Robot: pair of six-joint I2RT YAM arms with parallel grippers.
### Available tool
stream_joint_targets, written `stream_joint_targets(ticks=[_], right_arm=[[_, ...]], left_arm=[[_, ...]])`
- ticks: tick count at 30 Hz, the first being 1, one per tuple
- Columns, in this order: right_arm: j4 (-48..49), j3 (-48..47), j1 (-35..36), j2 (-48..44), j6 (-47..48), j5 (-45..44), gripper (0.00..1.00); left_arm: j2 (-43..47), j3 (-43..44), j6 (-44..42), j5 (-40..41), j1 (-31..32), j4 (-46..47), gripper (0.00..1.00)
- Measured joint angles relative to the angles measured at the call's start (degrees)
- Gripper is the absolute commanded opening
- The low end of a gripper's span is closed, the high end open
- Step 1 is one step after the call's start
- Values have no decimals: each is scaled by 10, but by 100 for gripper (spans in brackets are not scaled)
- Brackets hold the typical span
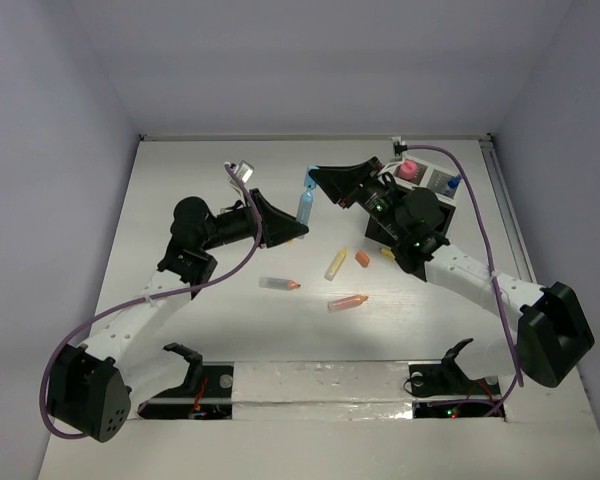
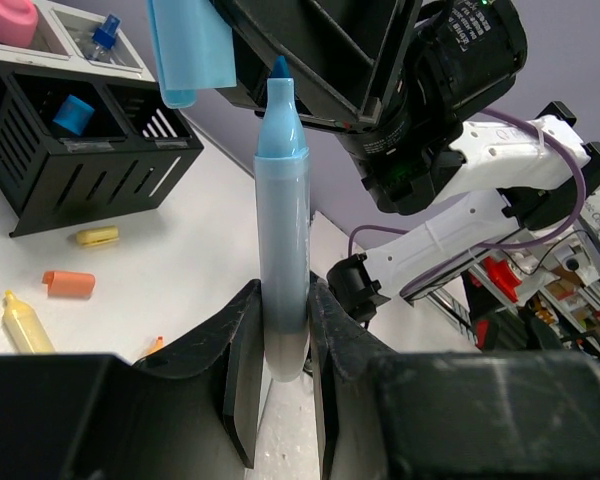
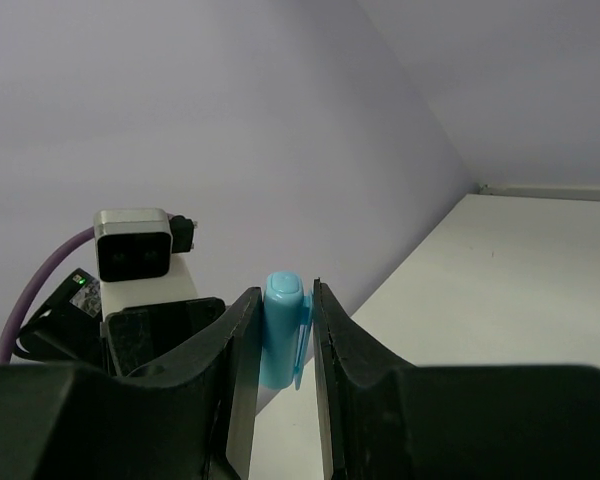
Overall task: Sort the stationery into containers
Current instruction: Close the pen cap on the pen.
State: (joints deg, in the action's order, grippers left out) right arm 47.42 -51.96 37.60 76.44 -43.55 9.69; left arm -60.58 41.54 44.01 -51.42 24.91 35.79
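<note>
Left claw [image 2: 283,296] clamps the marker [image 2: 282,215], right claw [image 3: 283,298] its cap [image 3: 279,345]; box [image 2: 88,172] holds pink piece [image 2: 10,20]

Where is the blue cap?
The light-blue plastic cap is between the fingers of the right gripper, top left in the left wrist view, beside the light-blue marker in the left gripper.

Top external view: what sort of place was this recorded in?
Likely a lab test cell for tabletop manipulation: a white table enclosed by plain lavender walls, the left arm and right arm bolted at its near edge, and, in the left wrist view, cluttered equipment shelves beyond the enclosure.
</note>
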Motion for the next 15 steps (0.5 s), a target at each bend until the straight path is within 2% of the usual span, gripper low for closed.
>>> stream_joint_targets(ticks=[15], right_arm=[[37,4,0,0,-17,-2,0]], left_arm=[[1,-8,0,-2,0,4,0]])
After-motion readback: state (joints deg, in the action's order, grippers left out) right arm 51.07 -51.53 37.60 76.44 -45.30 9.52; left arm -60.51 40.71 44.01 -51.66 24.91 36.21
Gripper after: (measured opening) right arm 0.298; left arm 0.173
